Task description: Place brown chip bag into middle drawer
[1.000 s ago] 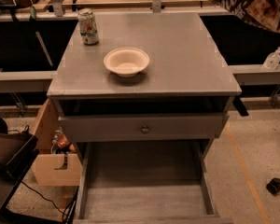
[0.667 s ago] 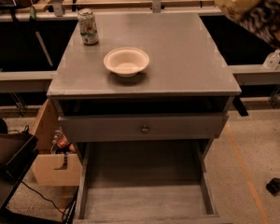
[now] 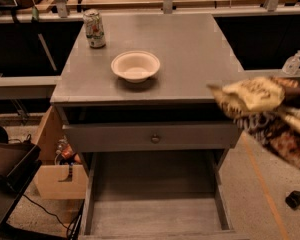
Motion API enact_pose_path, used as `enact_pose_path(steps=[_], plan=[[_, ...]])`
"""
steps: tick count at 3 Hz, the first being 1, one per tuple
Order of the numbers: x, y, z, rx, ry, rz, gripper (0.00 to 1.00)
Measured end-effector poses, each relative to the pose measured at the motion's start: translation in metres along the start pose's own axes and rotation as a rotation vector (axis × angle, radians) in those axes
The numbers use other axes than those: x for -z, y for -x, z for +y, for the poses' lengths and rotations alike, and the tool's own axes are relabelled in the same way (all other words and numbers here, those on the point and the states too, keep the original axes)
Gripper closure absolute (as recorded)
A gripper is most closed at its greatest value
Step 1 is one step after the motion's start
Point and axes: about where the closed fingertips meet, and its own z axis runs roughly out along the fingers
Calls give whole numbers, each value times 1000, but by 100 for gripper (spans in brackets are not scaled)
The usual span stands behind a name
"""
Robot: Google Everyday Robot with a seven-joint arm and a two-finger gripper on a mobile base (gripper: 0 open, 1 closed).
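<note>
The brown chip bag (image 3: 252, 95), crinkled with a cream-yellow end and a dark printed part, hangs in the air at the right, level with the cabinet's top edge and just off its right front corner. My gripper (image 3: 293, 109) comes in from the right edge and is shut on the bag, blurred by motion. The middle drawer (image 3: 155, 209) is pulled out at the bottom, a wide shallow grey box with a bare worn floor. The bag is above and to the right of it.
A white bowl (image 3: 135, 65) and a green-white soda can (image 3: 94, 28) stand on the grey cabinet top (image 3: 190, 49). The top drawer front with a round knob (image 3: 155, 138) overhangs the open drawer. A cardboard box (image 3: 57, 176) and black gear (image 3: 10, 159) are on the left.
The bag and gripper have moved from the top right corner of the view down and leftward, to the cabinet's right front corner. Bowl, can and drawer have not moved.
</note>
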Motion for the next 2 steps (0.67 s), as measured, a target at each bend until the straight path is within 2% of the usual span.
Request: enact_pose_path(steps=[1, 2], plan=[[-47, -48, 67, -161, 211, 45, 100], [-84, -73, 128, -233, 387, 76, 100]])
